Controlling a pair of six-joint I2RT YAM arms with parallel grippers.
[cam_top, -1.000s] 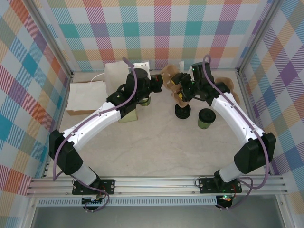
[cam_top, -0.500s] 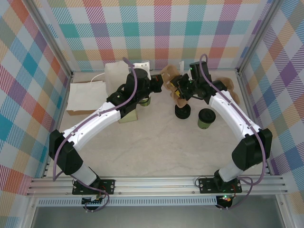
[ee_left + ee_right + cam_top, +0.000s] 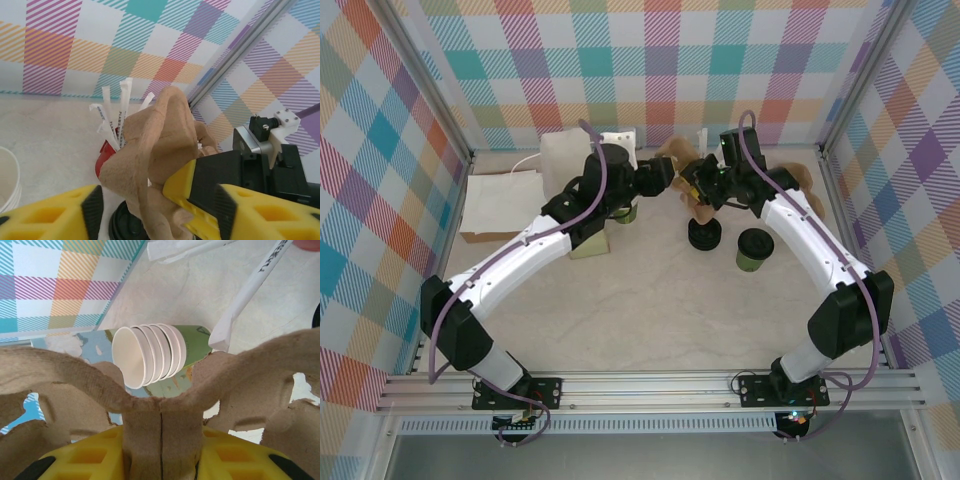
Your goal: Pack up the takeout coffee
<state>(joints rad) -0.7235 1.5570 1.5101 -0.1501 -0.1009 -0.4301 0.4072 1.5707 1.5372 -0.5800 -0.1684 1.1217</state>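
From above, the cardboard carrier (image 3: 670, 155) hangs at the table's (image 3: 650, 310) 12 o'clock, between the two wrists. The left gripper (image 3: 658, 178) meets it from 9 o'clock and the right gripper (image 3: 700, 188) from 3 o'clock. The takeout coffee (image 3: 754, 248) stands upright on the table, lid on, at 5 o'clock of the right gripper and apart from it. Just beside it, at its 10 o'clock, is a black round piece (image 3: 704, 235).

In the left wrist view, the left gripper (image 3: 157, 210) has its jaws spread, the carrier (image 3: 160, 130) rising between them. A red mug (image 3: 104, 159) of white sticks (image 3: 122, 107) stands at the carrier's 9 o'clock.

In the right wrist view, the right gripper (image 3: 162, 450) is clenched on the carrier's (image 3: 60, 370) centre rib. A stack of lidless cups (image 3: 150, 355) stands upright at 12 o'clock.
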